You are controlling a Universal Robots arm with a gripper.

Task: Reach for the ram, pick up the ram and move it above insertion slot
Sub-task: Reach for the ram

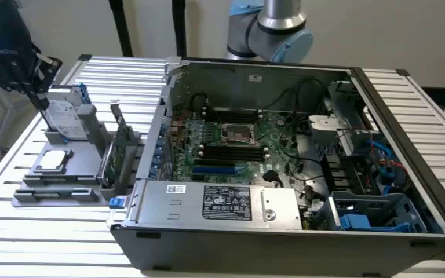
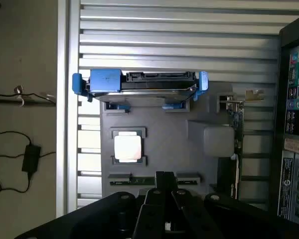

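One thin green strip of ram (image 2: 139,179) sits in the grey holder (image 2: 169,154); my gripper (image 2: 165,176) hovers over it. Fingers pinched together, empty.

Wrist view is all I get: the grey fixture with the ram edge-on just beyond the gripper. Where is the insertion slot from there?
Observer: The insertion slot is one of several parallel black slots on the motherboard inside the open computer case, to the exterior view's right of the fixture.
Operator: What flanks those slots?
Observer: A shorter blue slot on the camera's side, the silver processor socket on the far side.
Operator: Is the gripper over the case?
Observer: No, the gripper hangs above the fixture, outside the case's wall.
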